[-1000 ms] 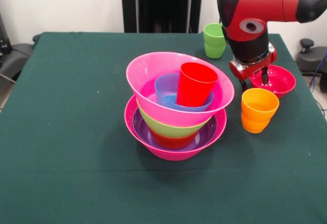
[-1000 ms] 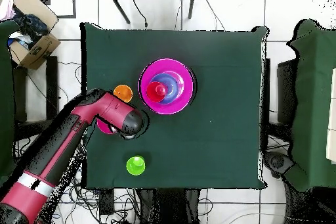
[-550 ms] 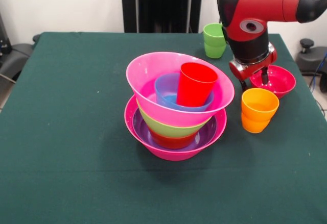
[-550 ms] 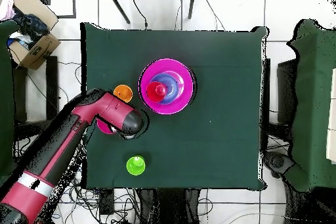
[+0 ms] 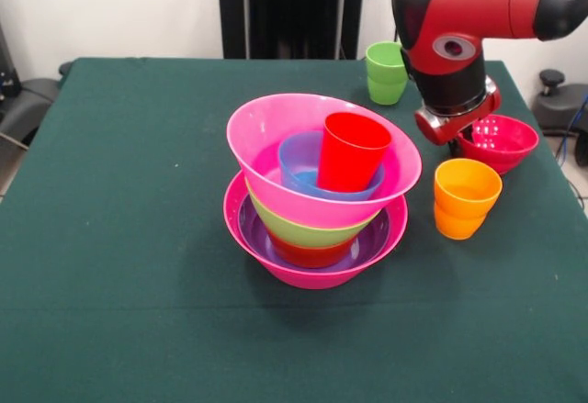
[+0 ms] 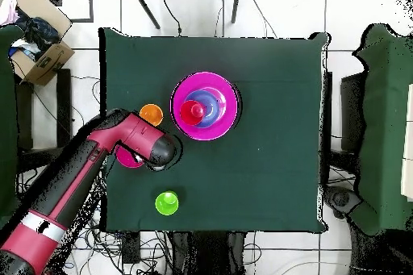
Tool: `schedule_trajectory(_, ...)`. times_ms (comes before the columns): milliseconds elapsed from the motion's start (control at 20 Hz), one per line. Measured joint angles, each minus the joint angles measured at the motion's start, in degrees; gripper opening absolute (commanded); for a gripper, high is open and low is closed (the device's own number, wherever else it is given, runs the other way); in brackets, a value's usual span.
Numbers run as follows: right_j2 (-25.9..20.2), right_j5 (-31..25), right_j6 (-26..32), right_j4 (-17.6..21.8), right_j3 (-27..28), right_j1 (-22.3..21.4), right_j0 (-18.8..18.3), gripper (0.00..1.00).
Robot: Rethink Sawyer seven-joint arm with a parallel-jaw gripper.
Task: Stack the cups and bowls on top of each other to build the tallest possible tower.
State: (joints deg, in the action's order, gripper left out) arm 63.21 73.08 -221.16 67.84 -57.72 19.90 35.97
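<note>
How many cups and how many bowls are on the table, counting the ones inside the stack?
Cups: 3 (red cup, green cup, orange cup)
Bowls: 7 (upper pink bowl, lower pink bowl, purple bowl, green bowl, small red bowl, blue bowl, dark red bowl)
Total: 10

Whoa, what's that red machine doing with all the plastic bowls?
It is building a tower of nested bowls and cups on the green table: a hot-pink bowl at the bottom and a red cup on top. The red arm is now at the crimson bowl by the table's edge; its pincer is gripping the rim. An orange cup and a green cup stand loose.
</note>
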Motion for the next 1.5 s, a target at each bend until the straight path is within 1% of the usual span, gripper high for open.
schedule_trajectory(400,-0.05,0.07,0.27,0.69,-0.51,-0.64,0.12,0.00)
schedule_trajectory(600,-0.03,2.63,0.27,4.31,-2.21,-2.56,0.12,0.00)
schedule_trajectory(750,0.57,5.76,0.27,7.98,-3.42,-4.52,-0.05,0.00)
schedule_trajectory(800,1.20,7.53,0.27,10.01,-3.88,-5.65,-0.28,0.00)
schedule_trajectory(900,1.92,9.12,0.27,12.04,-4.11,-6.84,-0.62,0.00)
schedule_trajectory(1050,3.91,11.84,0.27,15.82,-4.11,-9.64,-1.80,0.00)
schedule_trajectory(1100,5.33,12.97,0.27,17.81,-3.90,-11.34,-2.85,0.00)
schedule_trajectory(1200,6.79,13.60,0.27,19.67,-3.16,-12.81,-4.25,0.00)
schedule_trajectory(1300,7.86,13.69,0.27,20.78,-2.31,-13.64,-5.47,0.00)
schedule_trajectory(1500,10.25,13.69,0.27,22.77,1.97,-15.09,-10.14,0.00)
